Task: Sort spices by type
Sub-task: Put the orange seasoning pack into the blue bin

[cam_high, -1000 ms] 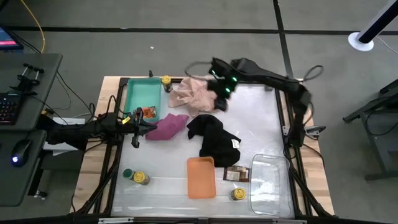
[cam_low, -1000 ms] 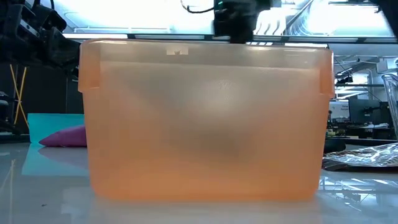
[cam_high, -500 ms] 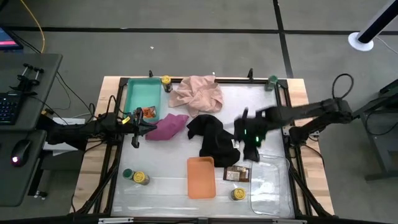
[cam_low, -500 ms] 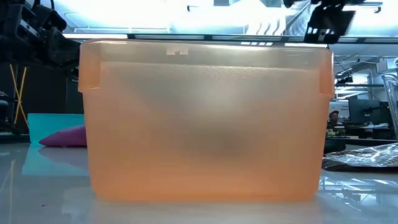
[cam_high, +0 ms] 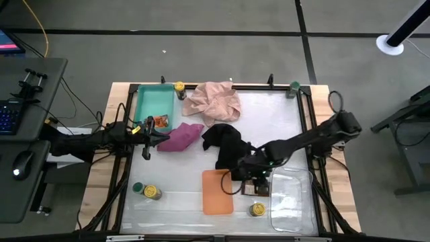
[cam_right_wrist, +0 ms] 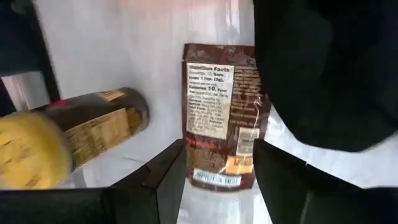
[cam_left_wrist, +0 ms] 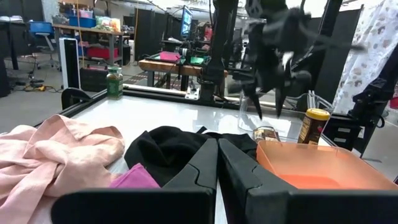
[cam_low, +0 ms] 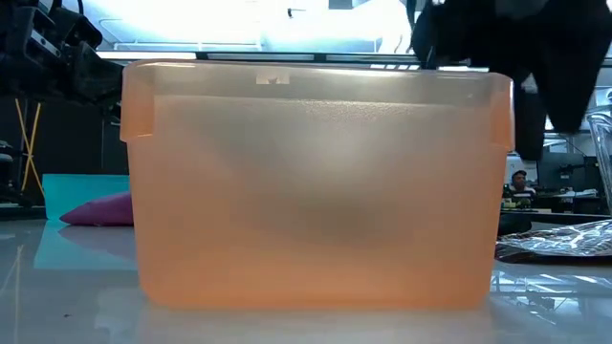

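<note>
A brown packet (cam_right_wrist: 224, 118) lies flat on the table between the black cloth (cam_right_wrist: 323, 74) and a yellow-lidded jar (cam_right_wrist: 68, 143). My right gripper (cam_right_wrist: 221, 149) hangs open just above it, pointing steeply down, with one finger on either side of the packet's end and no touch. The high view puts that gripper (cam_high: 250, 176) between the orange tray (cam_high: 217, 191) and the clear tray (cam_high: 291, 198). My left gripper (cam_high: 151, 131) waits shut at the table's left edge. Orange-red packets (cam_high: 159, 121) lie in the teal tray (cam_high: 153, 104).
Other jars stand at the far edge (cam_high: 179, 87) (cam_high: 294, 86) and near left (cam_high: 138, 187) (cam_high: 152, 193). A pink cloth (cam_high: 213, 101) and a magenta cloth (cam_high: 180, 136) lie toward the far left. In the low view the orange tray (cam_low: 316, 182) blocks most of the table.
My right gripper has swung from the far side by the pink cloth toward the table's right, then toward the near edge and down. It has tipped more steeply downward and now hangs over the brown packet. Its fingers have stayed open.
</note>
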